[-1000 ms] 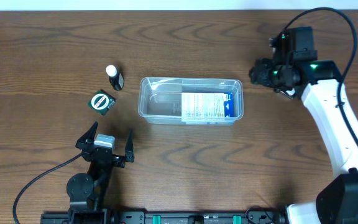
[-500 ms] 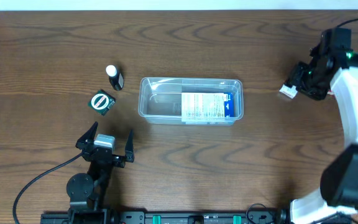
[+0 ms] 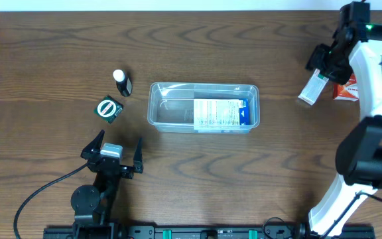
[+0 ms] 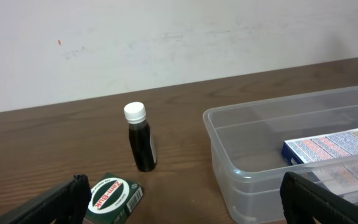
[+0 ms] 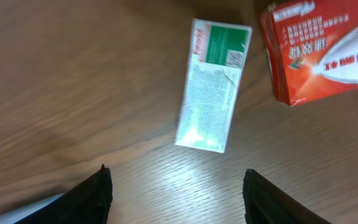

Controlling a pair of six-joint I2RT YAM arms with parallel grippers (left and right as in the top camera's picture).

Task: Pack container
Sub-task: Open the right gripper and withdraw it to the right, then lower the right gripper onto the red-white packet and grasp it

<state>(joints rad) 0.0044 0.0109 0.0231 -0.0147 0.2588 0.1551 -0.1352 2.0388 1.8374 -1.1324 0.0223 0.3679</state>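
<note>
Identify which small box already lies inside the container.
The blue-and-white box, flat inside the clear container. The green box, white box and red box lie outside on the table.

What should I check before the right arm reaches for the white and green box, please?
1. Right pincer open and empty: ok.
2. White and green box lying flat on the table, untouched, ahead of the pincer: ok.
3. Red box apart from it: ok, though the gap at the near corners is narrow.
4. Free room in the container: ok, the left half is bare; a blue and white box fills the right half.
5. Left pincer open, away from the container: ok.
</note>
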